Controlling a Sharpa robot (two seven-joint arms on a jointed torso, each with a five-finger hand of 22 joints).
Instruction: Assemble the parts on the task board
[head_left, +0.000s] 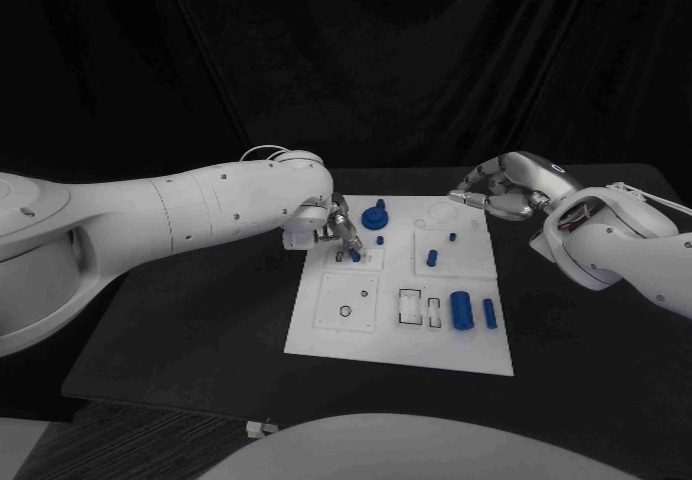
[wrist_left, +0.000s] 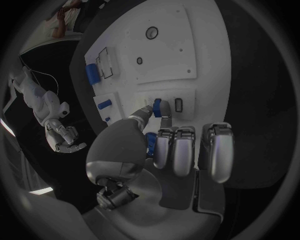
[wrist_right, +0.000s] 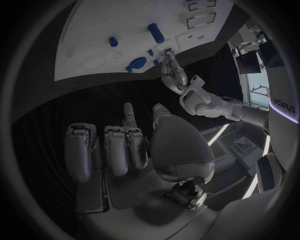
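On black table (head_left: 188, 330), left hand (head_left: 329, 224) pinching small blue part (head_left: 355, 255) should lower it straight into task board (head_left: 375, 340) slot at ten o'clock, while right hand (head_left: 498, 188) waits clenched on nothing.

Just beyond the left hand's fingertips (head_left: 346, 240) a low, flat white plate leaves passage open; toward the board's (head_left: 325, 335) near edge the surface lies lower.

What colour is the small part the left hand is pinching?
Blue part, in the left hand; clearest in the left wrist view.
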